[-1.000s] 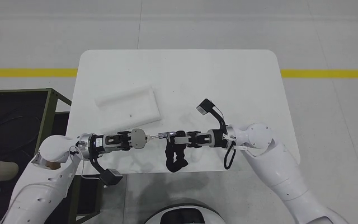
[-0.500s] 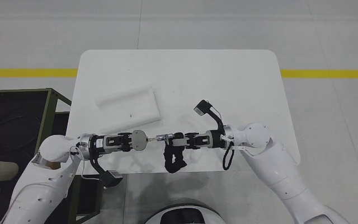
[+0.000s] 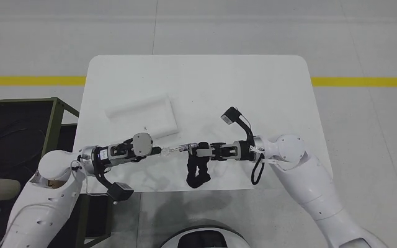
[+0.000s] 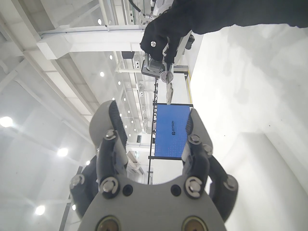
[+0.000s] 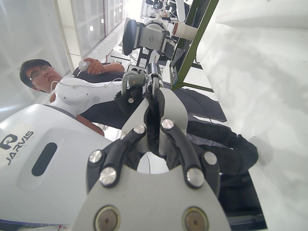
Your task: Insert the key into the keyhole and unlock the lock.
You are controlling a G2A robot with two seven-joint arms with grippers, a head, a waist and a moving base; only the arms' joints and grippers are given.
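**Left gripper [image 4: 152, 112] spread, just short of the key [image 4: 169, 92]**

Near the 6 o'clock edge of the table [image 3: 248, 80], the right gripper [image 5: 154, 98] pinches the lock [image 4: 152, 66] through its black fabric wrap [image 3: 197, 175]. The key juts from the lock's 9 o'clock end, toward the left gripper. That gripper's fingers stand apart with nothing between them, and the key tip is just beyond them. A white foam block [image 3: 141, 116] lies at 10 o'clock of the lock.

Just on the robot's side of the foam pad [image 3: 142, 115], left end effector [image 3: 151, 149] faces right end effector [image 3: 197, 150], lock [image 3: 185, 149] between them.
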